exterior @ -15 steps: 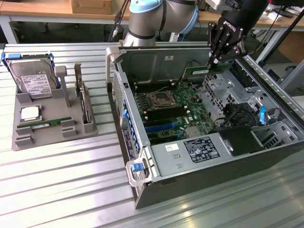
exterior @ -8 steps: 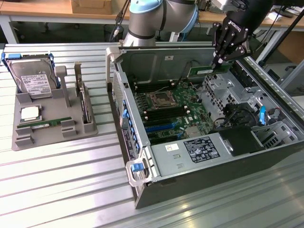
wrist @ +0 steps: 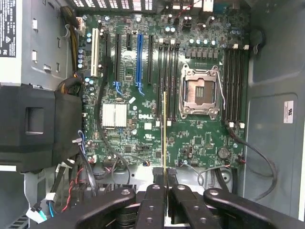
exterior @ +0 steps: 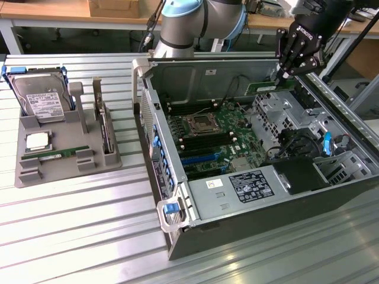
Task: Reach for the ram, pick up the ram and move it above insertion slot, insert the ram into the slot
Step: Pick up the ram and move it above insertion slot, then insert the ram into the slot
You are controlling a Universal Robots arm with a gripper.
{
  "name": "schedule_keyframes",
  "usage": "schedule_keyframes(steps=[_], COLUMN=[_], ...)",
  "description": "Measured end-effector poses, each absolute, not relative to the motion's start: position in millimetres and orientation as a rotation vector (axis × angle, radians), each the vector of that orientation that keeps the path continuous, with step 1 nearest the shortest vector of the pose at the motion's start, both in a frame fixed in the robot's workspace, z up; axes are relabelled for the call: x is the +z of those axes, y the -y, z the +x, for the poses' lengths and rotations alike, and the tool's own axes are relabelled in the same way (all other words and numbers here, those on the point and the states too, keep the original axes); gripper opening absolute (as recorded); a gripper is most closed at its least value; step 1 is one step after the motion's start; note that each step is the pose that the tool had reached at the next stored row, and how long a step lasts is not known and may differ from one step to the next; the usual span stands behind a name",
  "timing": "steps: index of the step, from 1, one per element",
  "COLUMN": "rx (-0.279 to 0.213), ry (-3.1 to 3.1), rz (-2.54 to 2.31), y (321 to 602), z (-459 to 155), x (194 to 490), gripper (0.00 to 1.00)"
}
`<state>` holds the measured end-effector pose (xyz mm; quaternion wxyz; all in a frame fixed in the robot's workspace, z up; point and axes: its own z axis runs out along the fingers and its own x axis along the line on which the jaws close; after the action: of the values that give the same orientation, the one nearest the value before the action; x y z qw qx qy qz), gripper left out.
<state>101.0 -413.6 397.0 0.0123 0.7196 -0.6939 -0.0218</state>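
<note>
Gripped near the middle in nearly shut jaws: the ram [exterior: 266,87], raised above the open computer case [exterior: 249,228]. From the wrist view, seen edge-on, roughly in line with the black memory slots [wrist: 170,71] beside the processor socket [wrist: 200,93], not seated.

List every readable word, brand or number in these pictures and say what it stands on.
"DELL": on the motherboard.
"ROBOTIQ": on the end effector.
Stickers on the hard drive and the power supply: too small to read.
</note>
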Motion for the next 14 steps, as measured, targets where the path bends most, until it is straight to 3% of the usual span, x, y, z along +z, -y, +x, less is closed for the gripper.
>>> schedule_keyframes(steps=[14], rx=[-0.068], ry=[2.163], rz=[2.243], y=[413.5], z=[99.5], x=[396.0], gripper=[0.12])
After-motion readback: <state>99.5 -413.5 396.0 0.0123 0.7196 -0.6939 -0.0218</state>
